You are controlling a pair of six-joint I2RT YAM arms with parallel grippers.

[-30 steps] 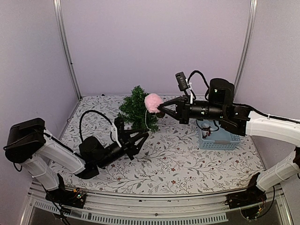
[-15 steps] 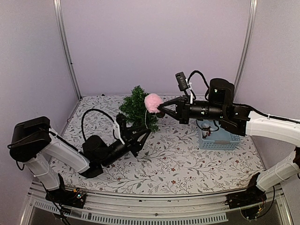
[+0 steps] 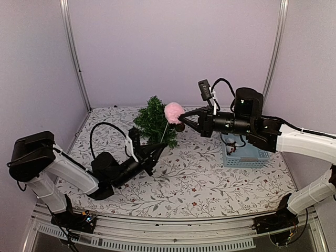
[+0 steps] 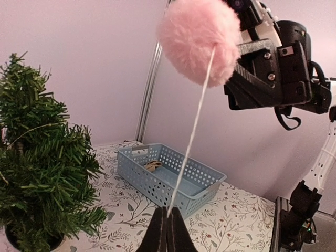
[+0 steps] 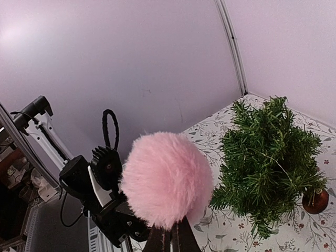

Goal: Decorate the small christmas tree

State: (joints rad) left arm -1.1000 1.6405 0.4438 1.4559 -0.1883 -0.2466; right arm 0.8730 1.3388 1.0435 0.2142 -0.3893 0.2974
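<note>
Left wrist: left gripper (image 4: 167, 216) clamps pompom string (image 4: 190, 131).

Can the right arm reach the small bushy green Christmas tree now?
Probably yes: the right gripper, shut on the fluffy pink pompom, hangs beside the tree, nothing between; only the pompom's white string, pinched by the left gripper, tethers it.

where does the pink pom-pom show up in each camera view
Top external: the pink pom-pom is at centre, at the right gripper tip, beside the treetop.
Left wrist: pink pom-pom at top centre, its string running down into the shut left gripper.
Right wrist: pink pom-pom at lower centre, just above the right gripper.
Shared landmark: the small christmas tree, left in the left wrist view, right in the right wrist view.
</note>
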